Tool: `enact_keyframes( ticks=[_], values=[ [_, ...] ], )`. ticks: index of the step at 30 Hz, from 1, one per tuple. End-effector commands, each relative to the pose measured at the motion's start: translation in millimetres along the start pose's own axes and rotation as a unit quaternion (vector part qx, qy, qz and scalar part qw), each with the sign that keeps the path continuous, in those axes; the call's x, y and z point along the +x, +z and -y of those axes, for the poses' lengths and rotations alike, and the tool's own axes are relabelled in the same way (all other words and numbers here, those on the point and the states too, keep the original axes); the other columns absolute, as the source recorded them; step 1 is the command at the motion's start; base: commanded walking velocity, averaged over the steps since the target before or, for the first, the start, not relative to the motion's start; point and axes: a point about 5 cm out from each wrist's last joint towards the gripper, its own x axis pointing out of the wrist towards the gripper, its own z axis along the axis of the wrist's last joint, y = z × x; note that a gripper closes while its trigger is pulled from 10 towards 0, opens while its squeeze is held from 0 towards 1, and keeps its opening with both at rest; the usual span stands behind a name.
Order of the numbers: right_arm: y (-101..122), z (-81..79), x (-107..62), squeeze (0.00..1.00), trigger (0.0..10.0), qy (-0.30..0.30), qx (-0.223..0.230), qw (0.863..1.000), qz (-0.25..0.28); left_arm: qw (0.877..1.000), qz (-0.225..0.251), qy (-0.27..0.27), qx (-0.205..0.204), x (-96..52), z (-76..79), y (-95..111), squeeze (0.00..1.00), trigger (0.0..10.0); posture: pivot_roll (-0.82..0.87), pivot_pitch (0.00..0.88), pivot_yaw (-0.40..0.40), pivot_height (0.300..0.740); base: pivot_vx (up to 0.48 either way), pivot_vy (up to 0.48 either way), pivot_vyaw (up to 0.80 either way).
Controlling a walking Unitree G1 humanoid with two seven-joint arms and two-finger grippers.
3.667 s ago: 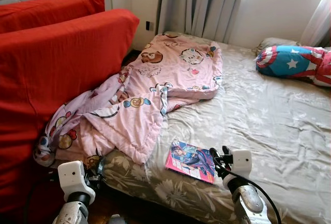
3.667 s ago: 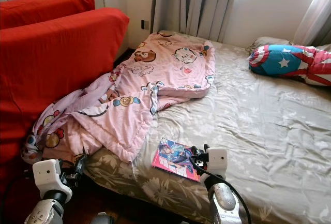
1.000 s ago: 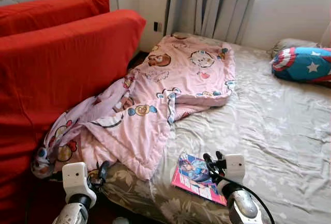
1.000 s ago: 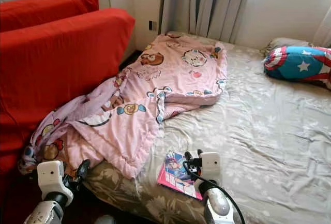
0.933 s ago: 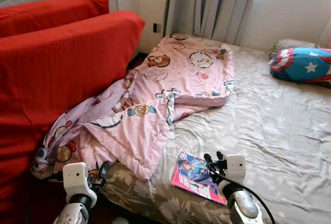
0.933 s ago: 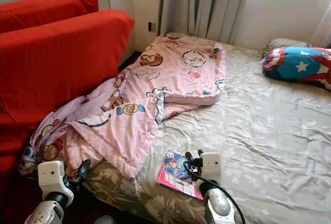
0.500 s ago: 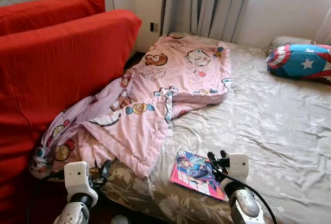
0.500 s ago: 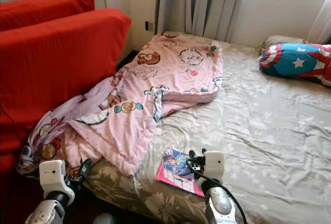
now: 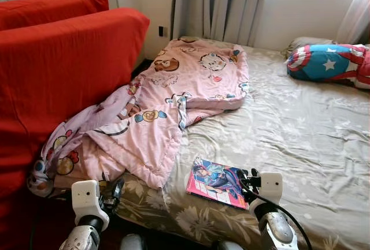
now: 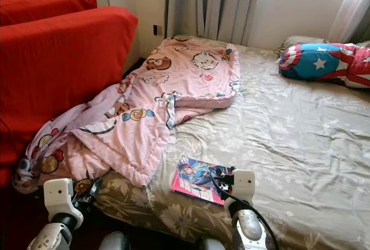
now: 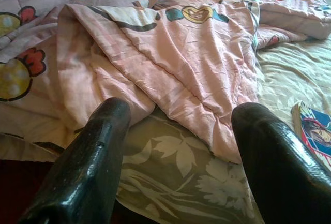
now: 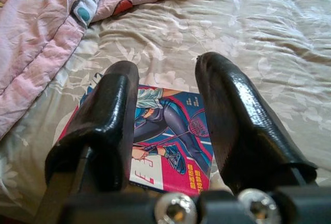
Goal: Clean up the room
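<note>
Bedroom scene, daylight from a window behind grey pleated curtains point(image 9: 222, 4). Wide bed under a beige floral-print sheet point(image 9: 300, 123), rumpled and creased across the middle. Pink cartoon-printed quilt point(image 9: 173, 97) sprawled over the bed's left side, one end bunched and spilling off the near corner against a big red upholstered cushion point(image 9: 63, 82) standing upright alongside. Star-and-stripe patterned blue, red and white pillow point(image 9: 329, 63) at the far right, near the window wall. Glossy magazine with a pink border and a blue illustrated cover point(image 9: 217, 182) flat on the sheet near the bed's front edge, just beside the quilt's lower hem but apart from it. Right pincer point(image 12: 168, 125) poised low just over the magazine's near edge, black fingers point(image 12: 235, 125) spread apart with nothing between them, cover visible through the gap; contact with the paper possibly none, hard to judge from this angle. Left pincer point(image 11: 178, 157) down by the bed's front left corner, facing the quilt's hanging fold, fingers point(image 11: 88, 164) wide apart and holding nothing.
</note>
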Motion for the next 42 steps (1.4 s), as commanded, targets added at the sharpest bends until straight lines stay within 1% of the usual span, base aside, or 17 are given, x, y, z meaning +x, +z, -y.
enact_keyframes(
  ticks=[1, 5, 9, 14, 17, 24, 26, 28, 31, 35, 39, 40, 41, 42],
  values=[
    [3, 4.5, 2.1, 0.0, 10.0, -0.01, 0.003, 1.0, 0.006, 1.0, 0.0, -0.01, 0.001, 2.1, 2.6, 3, 0.0, 10.0, 0.06, 0.001, -0.093, 0.618, 0.0, 0.0, 0.0],
    [2, 5.6, 2.5, 0.0, 10.0, -0.016, 0.01, 1.0, -0.001, 1.0, 0.003, -0.011, -0.001, 2.8, 2.9, 4, 0.0, 10.0, 0.07, 0.0, -0.094, 0.618, 0.0, 0.0, 0.0],
    [-2, 4.9, 3.3, 0.0, 10.0, -0.015, 0.023, 1.0, -0.015, 1.0, 0.004, -0.01, 0.003, 2.9, 2.5, 4, 0.0, 10.0, 0.07, 0.003, -0.093, 0.618, 0.126, 0.0, -0.72],
    [-2, 3.0, 3.9, 0.0, 10.0, -0.015, 0.019, 1.0, -0.013, 1.0, 0.004, -0.009, 0.004, 2.3, 2.2, 4, 0.0, 10.0, 0.07, 0.004, -0.092, 0.618, 0.296, 0.0, -0.7],
    [-1, 1.1, 4.8, 0.0, 10.0, -0.011, 0.012, 1.0, -0.006, 1.0, 0.003, -0.008, 0.005, 2.0, 1.9, 4, 0.0, 10.0, 0.07, 0.005, -0.091, 0.618, 0.299, 0.0, 0.0],
    [-3, -2.1, 7.3, 0.0, 10.0, -0.01, 0.011, 1.0, -0.017, 1.0, 0.003, -0.012, 0.007, 2.1, 3.4, 4, 0.0, 10.0, 0.07, 0.008, -0.09, 0.618, 0.301, 0.0, 0.0],
    [-8, -0.9, 8.1, 0.0, 10.0, -0.009, 0.006, 0.999, -0.037, 1.0, 0.004, -0.012, 0.008, 2.1, 3.8, 4, 0.0, 10.0, 0.07, 0.012, -0.089, 0.618, 0.0, 0.0, 0.0],
    [-9, -0.6, 8.3, 0.0, 10.0, -0.007, 0.008, 0.999, -0.043, 1.0, 0.004, -0.012, 0.008, 1.9, 3.8, 4, 0.0, 10.0, 0.07, 0.012, -0.089, 0.618, 0.0, 0.0, 0.0],
    [-14, 1.8, 9.2, 0.0, 10.0, -0.014, -0.005, 0.998, -0.063, 1.0, 0.003, -0.011, 0.009, 1.1, 3.8, 4, 0.0, 10.0, 0.07, 0.018, -0.087, 0.618, 0.0, 0.0, 0.0],
    [-19, 3.7, 10.2, 0.0, 10.0, -0.031, 0.012, 0.996, -0.083, 1.0, 0.003, -0.012, 0.01, -0.5, 3.7, 4, 0.0, 10.0, 0.09, 0.029, -0.086, 0.618, 0.0, 0.0, 0.0],
    [-25, 1.1, 11.7, 0.0, 10.0, -0.04, 0.057, 0.991, -0.111, 1.0, 0.002, -0.012, 0.012, -3.3, 2.5, 5, 0.0, 10.0, 0.1, 0.042, -0.081, 0.618, 0.0, 0.0, 0.0],
    [-26, 0.5, 11.9, 0.23, 10.0, -0.042, 0.061, 0.991, -0.115, 1.0, 0.001, -0.012, 0.012, -4.4, 2.1, 5, 0.0, 10.0, 0.1, 0.046, -0.079, 0.618, 0.0, 0.0, 0.0],
    [-27, 0.1, 12.0, 0.33, 10.0, -0.044, 0.063, 0.99, -0.119, 1.0, -0.001, -0.013, 0.013, -5.1, 1.9, 5, 0.0, 10.0, 0.1, 0.046, -0.079, 0.618, 0.0, 0.0, 0.0],
    [-30, -1.5, 11.9, 1.0, 10.0, -0.053, 0.075, 0.987, -0.132, 1.0, -0.005, -0.013, 0.016, -8.6, 1.3, 4, 0.0, 10.0, 0.12, 0.065, -0.07, 0.618, 0.0, 0.0, 0.0]
  ],
)
